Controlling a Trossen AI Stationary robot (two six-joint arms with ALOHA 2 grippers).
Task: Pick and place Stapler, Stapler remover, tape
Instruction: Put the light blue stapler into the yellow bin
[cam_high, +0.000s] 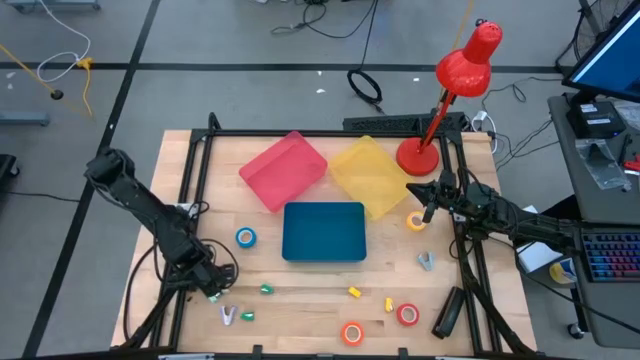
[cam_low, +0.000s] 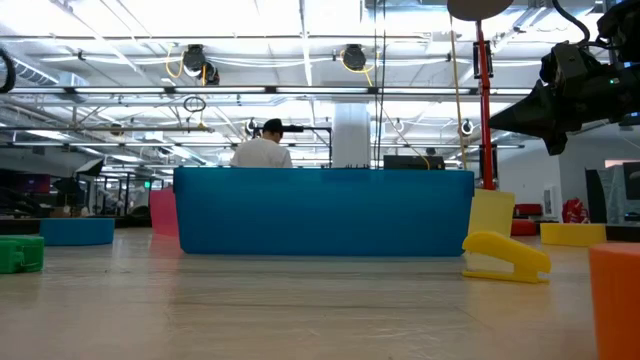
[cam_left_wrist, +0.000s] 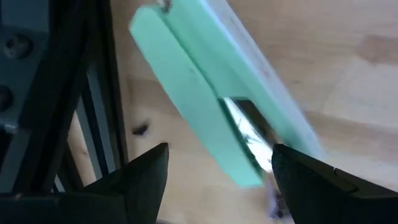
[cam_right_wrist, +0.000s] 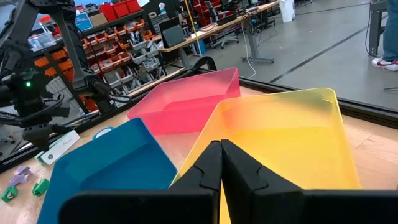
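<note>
Grasp step: left end effector (cam_left_wrist: 217, 165) spread astride pale-green stapler (cam_left_wrist: 211, 93) at bench's 8 o'clock; next, pinch & lift; right end effector (cam_right_wrist: 221, 155) pressed together.

Both arms are black, built of rounded, chunky joints linked by slim straight segments. The left arm (cam_high: 150, 215) ends in a bulky wrist block, and loose black cables loop out behind the left pincer (cam_high: 213, 288). The right arm (cam_high: 520, 225) is equally dark, narrowing toward the right pincer (cam_high: 428, 205). Seen close, each pincer has two matte black fingers (cam_left_wrist: 146, 174) tapering to blunt wedge tips.
</note>
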